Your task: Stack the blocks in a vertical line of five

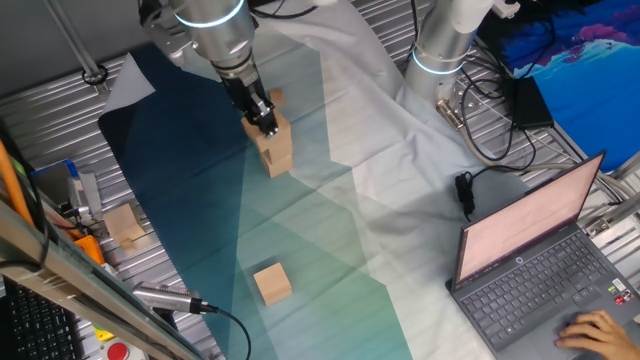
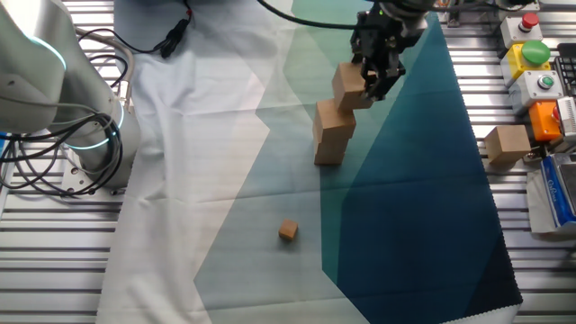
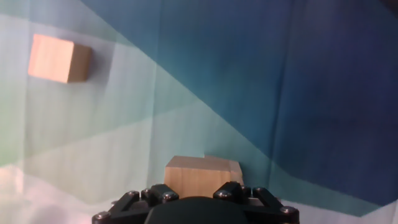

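Two light-brown wooden blocks stand stacked [image 2: 331, 135] on the blue-green cloth; the stack also shows in both fixed views [image 1: 276, 152]. My gripper [image 2: 376, 79] is shut on a third block [image 2: 347, 86] and holds it at the top of the stack, offset to one side and slightly tilted. In the hand view the held block [image 3: 191, 176] sits between my jaws [image 3: 198, 190], with the stack's edge [image 3: 231, 167] just behind it. One more block [image 1: 272, 283] lies loose on the cloth and also shows in the hand view [image 3: 59, 59].
A much smaller wooden cube [image 2: 287, 231] lies on the cloth near the stack. A paler block [image 2: 508, 144] sits off the cloth by the button boxes [image 2: 531, 54]. A second arm's base [image 1: 440, 50], cables and a laptop [image 1: 540, 260] are beside the cloth.
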### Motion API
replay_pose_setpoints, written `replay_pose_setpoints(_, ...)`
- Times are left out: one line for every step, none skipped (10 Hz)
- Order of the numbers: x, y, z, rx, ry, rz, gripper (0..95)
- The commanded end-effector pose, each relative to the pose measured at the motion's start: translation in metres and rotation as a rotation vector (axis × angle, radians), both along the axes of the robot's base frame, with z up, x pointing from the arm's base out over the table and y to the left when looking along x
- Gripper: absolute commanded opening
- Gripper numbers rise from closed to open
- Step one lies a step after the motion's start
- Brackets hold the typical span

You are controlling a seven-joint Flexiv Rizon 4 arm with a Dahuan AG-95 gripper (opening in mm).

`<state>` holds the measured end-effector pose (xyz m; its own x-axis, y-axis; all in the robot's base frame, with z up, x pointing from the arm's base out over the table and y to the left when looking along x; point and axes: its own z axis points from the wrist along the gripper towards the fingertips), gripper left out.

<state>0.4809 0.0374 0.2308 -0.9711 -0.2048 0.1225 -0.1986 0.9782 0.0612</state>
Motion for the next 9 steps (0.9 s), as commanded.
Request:
replay_pose_setpoints(-0.007,-0.006,0.003,0.006,-0.001,0.006,0.0)
replay_pose_setpoints(-0.013,-0.01,0.005,0.007,-0.003,0.01,0.0)
replay_pose_setpoints(-0.017,-0.013,0.006,0.008,-0.006,0.013,0.0)
replay_pose_setpoints(-0.02,-0.014,0.006,0.012,-0.01,0.015,0.0)
replay_pose_setpoints(-0.021,-0.015,0.006,0.013,-0.012,0.015,0.0)
replay_pose_setpoints(-0.021,-0.015,0.004,0.011,-0.014,0.018,0.0)
replay_pose_setpoints(-0.02,-0.016,0.003,0.012,-0.016,0.02,0.0)
replay_pose_setpoints(-0.019,-0.017,0.001,0.018,-0.019,0.03,0.0)
replay_pose_setpoints(-0.018,-0.018,-0.001,0.024,-0.02,0.048,0.0)
